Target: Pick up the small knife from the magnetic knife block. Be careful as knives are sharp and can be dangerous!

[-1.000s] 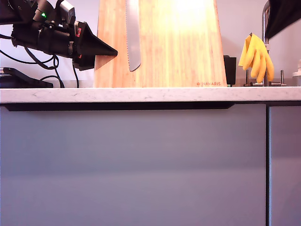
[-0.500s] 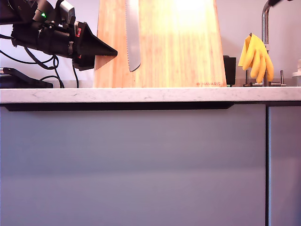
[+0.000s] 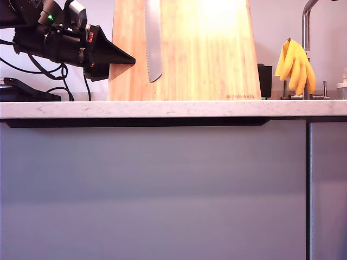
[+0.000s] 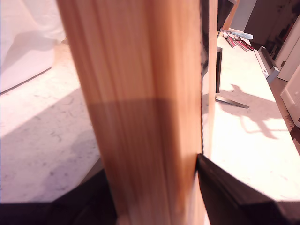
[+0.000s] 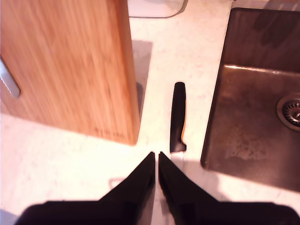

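The magnetic knife block [image 3: 206, 54] stands upright on the white counter, with a long serrated blade [image 3: 153, 43] stuck to its face. A small knife shows in the second wrist view. At the exterior view's left, my first gripper [image 3: 128, 60] straddles the block's side edge. In the first wrist view the wood [image 4: 140, 93] fills the gap between its black fingers [image 4: 225, 192], so it is shut on the block. My second gripper [image 5: 156, 153] hangs above the counter near the block's corner [image 5: 70, 65], shut and holding nothing. It does not show in the exterior view.
The small black-handled knife with an orange strip [image 5: 178, 117] lies on the counter between the block and a steel sink [image 5: 253, 117]. Yellow gloves [image 3: 295, 65] hang on the faucet [image 3: 306, 27] at the exterior view's right. A black stand [image 3: 265, 80] is behind the block. Cables trail behind the first arm.
A dark arm part at the exterior view's upper right has risen out of that view. The first arm, block and blade have not moved.
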Robot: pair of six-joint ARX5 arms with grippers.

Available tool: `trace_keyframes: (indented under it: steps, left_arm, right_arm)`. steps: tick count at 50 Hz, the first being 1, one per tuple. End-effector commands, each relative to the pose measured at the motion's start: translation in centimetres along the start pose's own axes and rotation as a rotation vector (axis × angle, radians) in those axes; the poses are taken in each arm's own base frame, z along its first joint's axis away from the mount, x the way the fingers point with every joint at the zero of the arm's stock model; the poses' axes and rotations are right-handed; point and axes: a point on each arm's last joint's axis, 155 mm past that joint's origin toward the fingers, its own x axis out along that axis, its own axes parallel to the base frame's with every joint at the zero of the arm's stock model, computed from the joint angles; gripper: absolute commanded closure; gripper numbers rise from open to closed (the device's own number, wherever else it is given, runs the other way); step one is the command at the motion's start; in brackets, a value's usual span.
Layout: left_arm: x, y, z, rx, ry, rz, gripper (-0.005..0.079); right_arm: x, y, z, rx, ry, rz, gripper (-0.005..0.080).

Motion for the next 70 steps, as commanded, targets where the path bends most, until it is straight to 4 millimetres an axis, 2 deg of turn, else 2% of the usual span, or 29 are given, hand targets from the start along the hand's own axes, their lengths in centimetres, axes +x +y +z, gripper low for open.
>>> trace_keyframes:
  steps: [1,4,6,8,12,15,24,34,56,62,70]
  left_arm:
    - [0.1,0.7,-0.3,0.008,0.013,0.034,0.0766]
    - [0.1,0.7,-0.4,0.003,0.015,0.034,0.0763]
    - [0.1,0.7,-0.4,0.001,0.017,0.035,0.0729]
    - [0.1,0.7,-0.4,0.002,0.016,0.035,0.0663]
    - [0.1,0.7,-0.4,0.005,0.014,0.036,0.0432]
    - [-0.1,0.9,-0.3,0.004,0.013,0.04,0.0358]
    - [-1.1,1.3,-0.4,-0.02,0.014,0.057,0.0354]
    - [-2.3,0.8,0.0,-0.04,-0.004,0.02,0.0276]
    - [-4.0,0.7,0.0,-0.085,-0.012,0.006,0.0271]
    - [-4.7,0.8,0.1,-0.099,-0.013,0.015,0.0187]
    - [-6.0,1.0,0.4,-0.112,-0.018,0.04,0.0186]
  right_arm:
    - [-1.1,0.6,-0.6,-0.016,-0.025,0.001,0.0765]
    - [-1.7,1.0,-1.4,-0.017,-0.028,0.003,0.0765]
    - [-2.1,1.3,-1.9,-0.017,-0.029,0.006,0.0765]
    - [-2.5,1.6,-2.2,-0.017,-0.033,0.008,0.0765]
    - [-3.3,2.0,-2.9,-0.021,-0.037,0.011,0.0765]
    - [-3.9,2.2,-3.2,-0.022,-0.041,0.01,0.0765]
    - [-5.1,2.5,-3.0,-0.031,-0.072,0.006,0.0765]
    - [-5.2,2.6,-3.3,-0.029,-0.063,0.007,0.0765]
    - [-5.2,2.6,-3.3,-0.029,-0.061,0.007,0.0765]
    - [-5.2,2.6,-3.3,-0.029,-0.061,0.007,0.0765]
    - [-5.2,2.6,-3.3,-0.028,-0.06,0.007,0.0765]
